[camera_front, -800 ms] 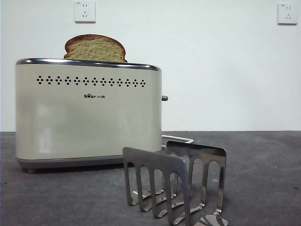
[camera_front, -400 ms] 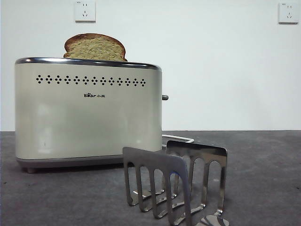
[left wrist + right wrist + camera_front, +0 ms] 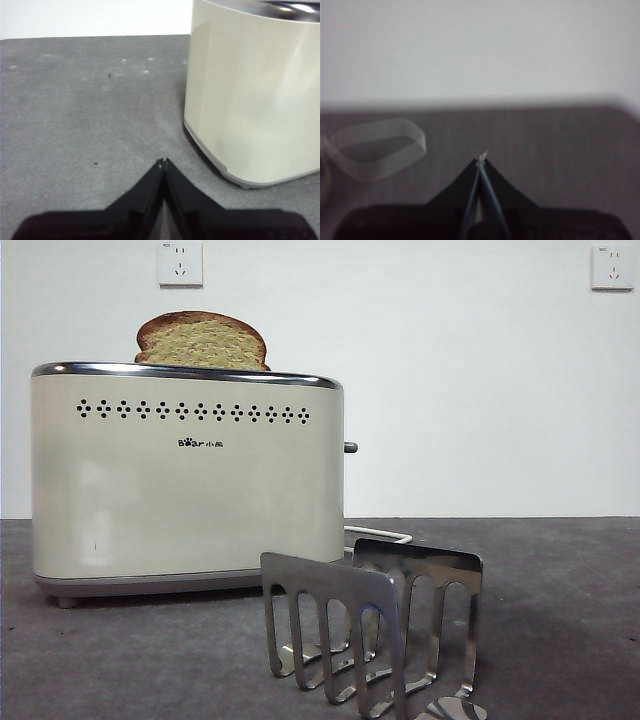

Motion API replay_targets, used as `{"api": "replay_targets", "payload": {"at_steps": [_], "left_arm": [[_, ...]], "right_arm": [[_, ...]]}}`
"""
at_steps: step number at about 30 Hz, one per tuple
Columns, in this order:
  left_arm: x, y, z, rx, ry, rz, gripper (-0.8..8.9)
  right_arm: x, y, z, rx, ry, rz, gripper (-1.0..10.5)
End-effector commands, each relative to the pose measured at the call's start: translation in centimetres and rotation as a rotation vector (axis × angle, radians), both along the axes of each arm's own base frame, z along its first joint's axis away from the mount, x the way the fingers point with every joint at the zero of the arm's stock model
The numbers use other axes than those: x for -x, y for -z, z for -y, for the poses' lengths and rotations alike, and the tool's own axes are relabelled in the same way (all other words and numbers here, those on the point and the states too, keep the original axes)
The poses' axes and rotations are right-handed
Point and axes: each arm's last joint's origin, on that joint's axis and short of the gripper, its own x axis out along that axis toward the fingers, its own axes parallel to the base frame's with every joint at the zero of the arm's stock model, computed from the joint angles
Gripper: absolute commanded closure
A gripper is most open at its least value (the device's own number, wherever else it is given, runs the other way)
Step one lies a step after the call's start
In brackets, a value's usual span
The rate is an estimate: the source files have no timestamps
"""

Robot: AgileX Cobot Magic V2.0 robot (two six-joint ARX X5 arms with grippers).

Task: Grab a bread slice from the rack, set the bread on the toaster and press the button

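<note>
Grippers, left (image 3: 163,161) and right (image 3: 481,159), both clenched empty; I judge left nearer toaster (image 3: 255,100), button (image 3: 350,448) on its far end.

Even, soft light fills the front view, which is sharp, with a faint shadow under the toaster (image 3: 188,480) and bright glints on the rack (image 3: 372,630). The right wrist view is hazy and out of focus, its white cable (image 3: 375,148) blurred; the left wrist view is clearer, with pale glare on the toaster's side.
</note>
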Motion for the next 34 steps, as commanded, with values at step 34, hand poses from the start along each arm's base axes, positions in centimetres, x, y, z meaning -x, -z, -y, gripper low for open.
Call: {"api": "replay_targets", "payload": {"at_steps": [34], "left_arm": [[-0.1,0.4,0.0,0.006,-0.007,-0.016,8.16]], "right_arm": [[1.3,7.5,0.9,0.004,0.123,-0.08,9.5]]}}
